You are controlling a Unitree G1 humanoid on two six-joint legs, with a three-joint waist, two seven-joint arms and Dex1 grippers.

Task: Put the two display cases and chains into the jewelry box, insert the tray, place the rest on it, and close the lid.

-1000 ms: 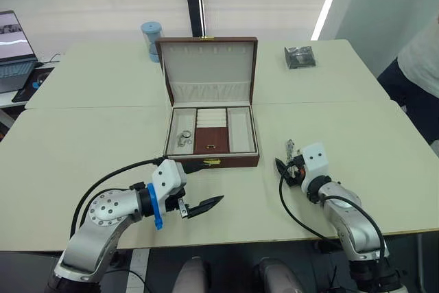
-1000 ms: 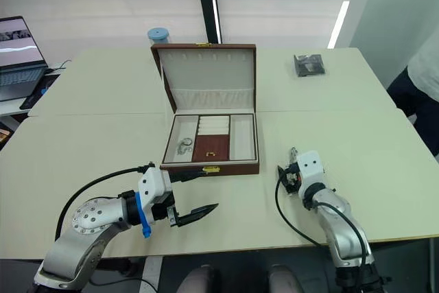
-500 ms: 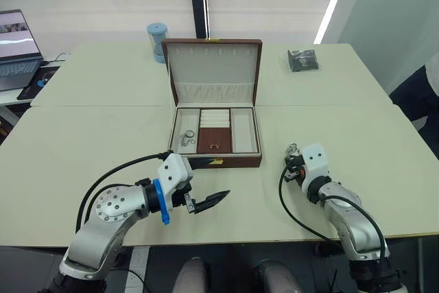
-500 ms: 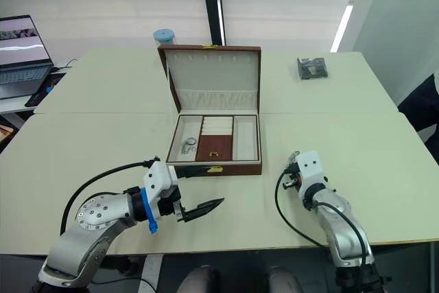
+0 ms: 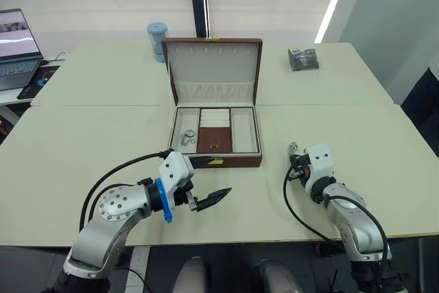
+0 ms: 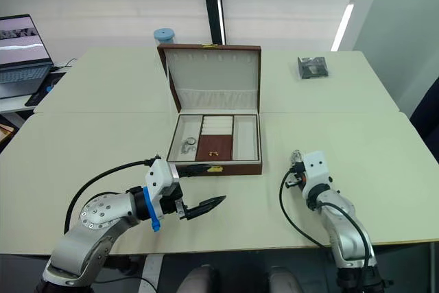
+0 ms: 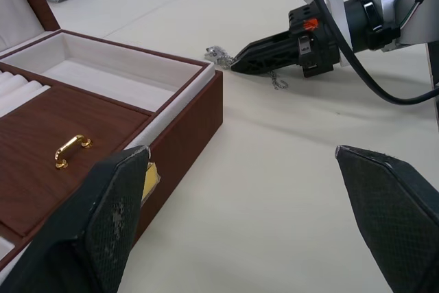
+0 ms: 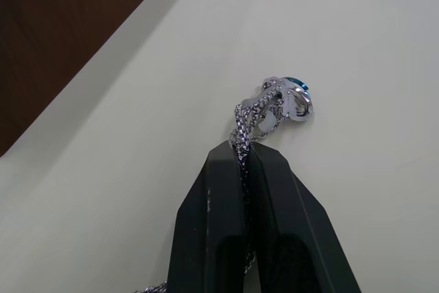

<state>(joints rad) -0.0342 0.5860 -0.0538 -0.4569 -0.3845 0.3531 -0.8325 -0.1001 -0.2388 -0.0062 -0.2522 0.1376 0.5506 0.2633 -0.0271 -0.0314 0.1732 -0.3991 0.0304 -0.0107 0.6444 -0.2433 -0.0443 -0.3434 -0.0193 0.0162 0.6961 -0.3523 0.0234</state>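
Observation:
The jewelry box (image 5: pixel 226 162) stands open mid-table, its lid (image 5: pixel 215 66) upright behind it. The tray (image 5: pixel 211 141) sits inside, its brown centre bearing a gold handle (image 7: pixel 72 149). Small silvery pieces (image 5: pixel 186 138) lie in the tray's left compartment. To the right of the box, my right gripper (image 8: pixel 241 152) is shut on a doubled silvery chain (image 8: pixel 274 104) with a clasp, low over the table. My left gripper (image 5: pixel 206 180) hangs open and empty just before the box's front. The display cases and the short chains are out of view.
A crinkly dark packet (image 5: pixel 301 58) lies at the back right. A blue-lidded jar (image 5: pixel 157 32) stands behind the box's left corner. A laptop (image 5: pixel 15 49) sits at the far left. A person (image 5: pixel 426 94) stands at the right edge.
My right gripper has shut on the silvery chain beside the box. The left arm has stayed put, and the head camera has shifted slightly.

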